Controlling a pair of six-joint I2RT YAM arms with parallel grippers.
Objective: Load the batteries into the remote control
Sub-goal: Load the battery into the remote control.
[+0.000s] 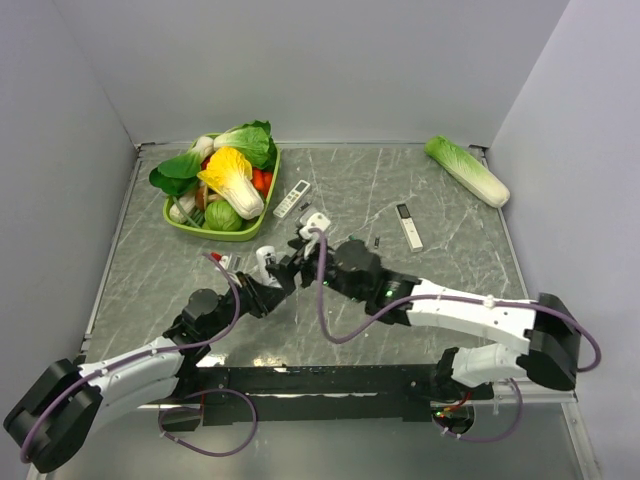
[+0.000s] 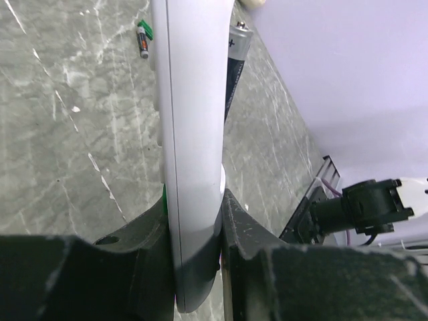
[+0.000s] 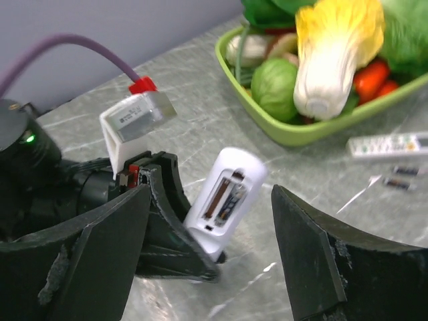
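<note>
Remote control [image 3: 237, 164]: white rounded plastic shell, held tilted upright above the middle of the tabletop, left of centre, with the battery bay open toward the right wrist camera. One battery [image 2: 235, 73] sits in the bay; the slot beside it looks empty. Likely light, rigid and smooth-sided, so prone to slip. Best taken by the long edges, clear of the bay. Left gripper [image 2: 194, 234]: clamped on the remote's lower end, a finger on each flat face. Right gripper [image 3: 210, 200]: jaws spread wide, empty, flanking the remote without touching it. Loose batteries [image 3: 404, 171]: on the tabletop toward the far edge, small, hard and likely to roll; pinch mid-barrel. Beside them lies a grey-buttoned remote [image 3: 388, 144]. Green vegetable basket [image 1: 178, 222]: far left corner.
</note>
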